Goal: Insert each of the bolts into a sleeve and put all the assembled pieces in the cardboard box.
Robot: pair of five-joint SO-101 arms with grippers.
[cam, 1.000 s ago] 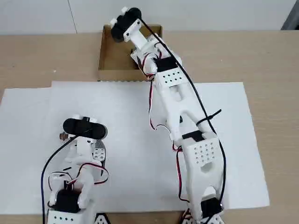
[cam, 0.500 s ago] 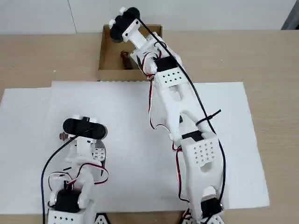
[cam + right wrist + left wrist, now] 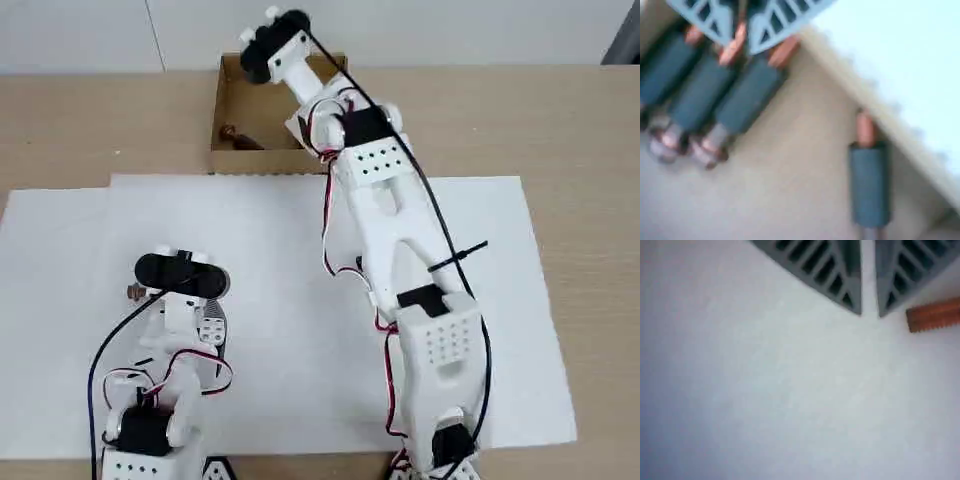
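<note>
The left end effector [image 3: 869,314] hangs low over the white paper [image 3: 260,330] at the near left of the bench [image 3: 580,120]; its jaws are drawn almost together, with a thin slit of paper between them and nothing held; a bare copper bolt [image 3: 932,315] lies on the paper just beside the tips, threaded end toward them, apart from them. The right arm stretches across the paper to the box [image 3: 228,90] at the far edge of the bench; the right end effector [image 3: 742,47] sits above the box floor; whether it is open, closed or gripping something I cannot tell. Below it three pieces [image 3: 705,95] lie side by side, touching or nearly so, each a blue-grey sleeve with copper bolt ends showing at both ends; a fourth piece [image 3: 869,185] lies well apart from them, close to the box wall that borders the paper.
</note>
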